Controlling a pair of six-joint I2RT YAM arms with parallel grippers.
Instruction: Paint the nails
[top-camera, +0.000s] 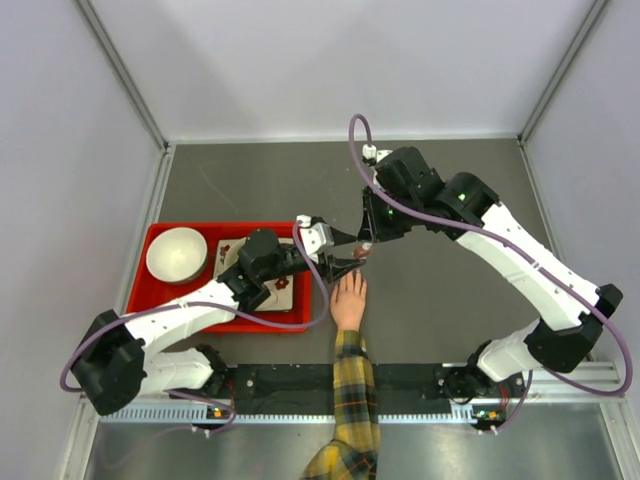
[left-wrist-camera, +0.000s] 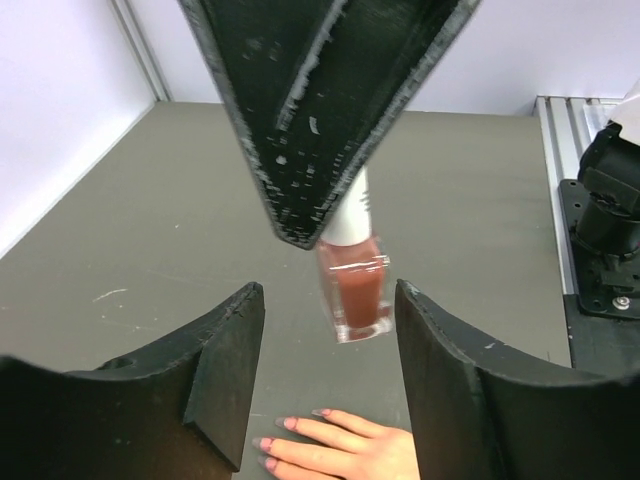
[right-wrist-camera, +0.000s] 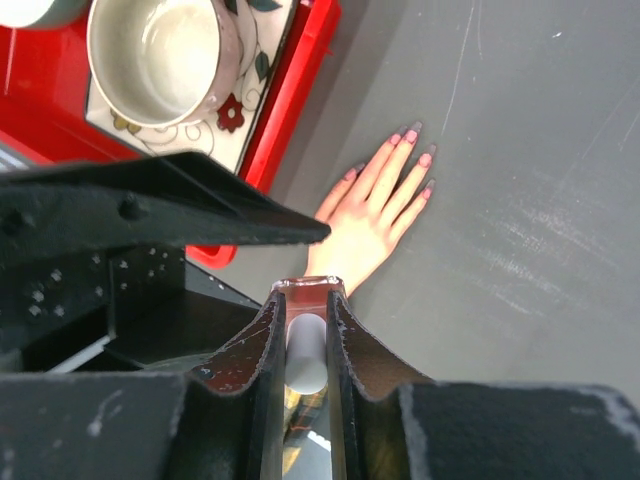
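Observation:
A light-skinned hand (top-camera: 348, 300) with a yellow plaid sleeve lies flat on the grey table, fingers pointing away. Its nails (right-wrist-camera: 410, 136) look pale pink and also show in the left wrist view (left-wrist-camera: 290, 424). My right gripper (top-camera: 366, 246) is shut on the white cap (right-wrist-camera: 307, 352) of a bottle of reddish nail polish (left-wrist-camera: 355, 288) and holds it in the air just beyond the fingertips. My left gripper (left-wrist-camera: 327, 296) is open, its fingers either side of the bottle and apart from it. In the top view the left gripper (top-camera: 340, 264) sits above the fingertips.
A red tray (top-camera: 150, 240) stands at the left with a white bowl (top-camera: 177, 253) and a floral plate (top-camera: 225, 250). In the right wrist view a cup (right-wrist-camera: 155, 50) sits on the floral plate. Grey walls enclose the table on three sides.

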